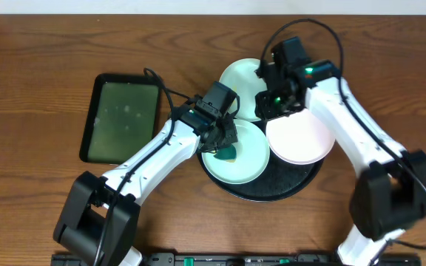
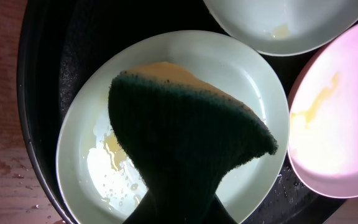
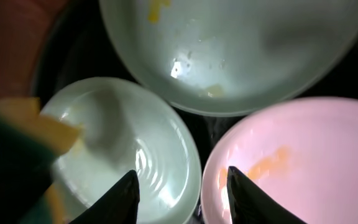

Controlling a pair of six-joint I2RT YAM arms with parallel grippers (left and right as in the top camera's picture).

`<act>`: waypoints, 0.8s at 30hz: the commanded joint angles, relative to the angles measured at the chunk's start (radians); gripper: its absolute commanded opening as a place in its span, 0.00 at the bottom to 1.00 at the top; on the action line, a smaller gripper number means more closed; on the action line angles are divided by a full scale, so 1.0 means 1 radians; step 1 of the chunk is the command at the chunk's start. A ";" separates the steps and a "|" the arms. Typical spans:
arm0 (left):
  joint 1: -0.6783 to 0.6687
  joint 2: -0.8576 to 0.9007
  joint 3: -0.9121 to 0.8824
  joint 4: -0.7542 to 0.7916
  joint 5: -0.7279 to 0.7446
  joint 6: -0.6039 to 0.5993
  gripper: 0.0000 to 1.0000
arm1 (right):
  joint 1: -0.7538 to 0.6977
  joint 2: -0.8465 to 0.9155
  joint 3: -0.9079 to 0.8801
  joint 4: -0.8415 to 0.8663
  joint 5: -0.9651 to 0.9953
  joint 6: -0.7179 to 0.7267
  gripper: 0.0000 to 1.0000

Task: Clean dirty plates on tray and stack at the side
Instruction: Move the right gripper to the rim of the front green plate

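The black tray (image 1: 274,189) holds all three plates. The front mint plate (image 1: 248,164) has a yellowish smear and water drops, clear in the left wrist view (image 2: 114,149). My left gripper (image 1: 225,140) is shut on a green and yellow sponge (image 2: 191,143) and holds it just above this plate. The back mint plate (image 1: 239,80) also carries yellow bits (image 3: 229,50). The white plate (image 1: 302,139), pinkish in this light, has an orange smear (image 3: 303,155). My right gripper (image 3: 182,190) is open and empty, hovering above the gap between the front mint plate and the white one.
A rectangular dark green tray (image 1: 120,118) lies on the wooden table left of the black tray. The two arms are close together over the black tray. Bare wood shows to the right and far left.
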 commanded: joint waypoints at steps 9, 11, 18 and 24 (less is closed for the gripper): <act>-0.003 -0.013 0.001 0.002 -0.009 -0.002 0.08 | 0.058 0.126 0.009 0.006 -0.003 -0.048 0.37; -0.003 -0.013 0.001 0.003 -0.009 -0.002 0.07 | 0.065 0.143 0.006 0.004 0.013 -0.048 0.36; -0.002 -0.013 0.001 0.002 -0.009 -0.002 0.07 | 0.072 0.196 0.004 0.008 0.053 -0.092 0.37; -0.003 -0.013 0.001 0.002 -0.010 -0.002 0.08 | 0.075 0.212 0.004 0.002 0.090 -0.094 0.38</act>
